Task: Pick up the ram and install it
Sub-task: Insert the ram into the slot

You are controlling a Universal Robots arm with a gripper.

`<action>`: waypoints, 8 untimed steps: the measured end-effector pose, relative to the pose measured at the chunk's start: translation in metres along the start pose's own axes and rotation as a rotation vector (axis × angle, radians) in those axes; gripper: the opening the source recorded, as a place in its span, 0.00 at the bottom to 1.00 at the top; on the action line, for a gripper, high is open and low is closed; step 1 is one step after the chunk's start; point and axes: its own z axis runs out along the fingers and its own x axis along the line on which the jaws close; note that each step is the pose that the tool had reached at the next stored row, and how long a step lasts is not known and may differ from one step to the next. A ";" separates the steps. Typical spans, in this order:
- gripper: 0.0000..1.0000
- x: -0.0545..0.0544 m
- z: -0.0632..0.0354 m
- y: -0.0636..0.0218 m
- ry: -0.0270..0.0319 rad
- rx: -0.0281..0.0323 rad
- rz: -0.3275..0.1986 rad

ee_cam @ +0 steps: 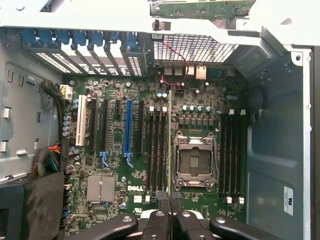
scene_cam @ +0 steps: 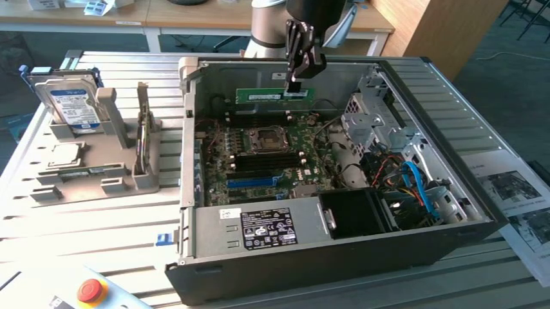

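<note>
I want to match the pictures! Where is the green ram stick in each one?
Exterior view: the ram hangs from the fingers above the motherboard.
Wrist view: the ram is a thin edge-on line from the fingers, beside the CPU socket.
Shared landmark: the CPU socket.

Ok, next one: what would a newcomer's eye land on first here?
The open black computer case fills the middle of the exterior view, its green motherboard laid bare. Over that board the arm's tool is shut on a long thin green ram stick, held level. On the exterior view's left, a grey holder carries a silver hard drive with a blue-white label.
</note>
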 end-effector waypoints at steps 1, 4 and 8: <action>0.12 0.000 0.0000 0.0000 0.0000 0.0000 0.000; 0.12 0.000 0.0000 0.0000 0.0000 0.0000 0.000; 0.12 0.000 0.0007 -0.0001 -0.0002 0.0001 0.000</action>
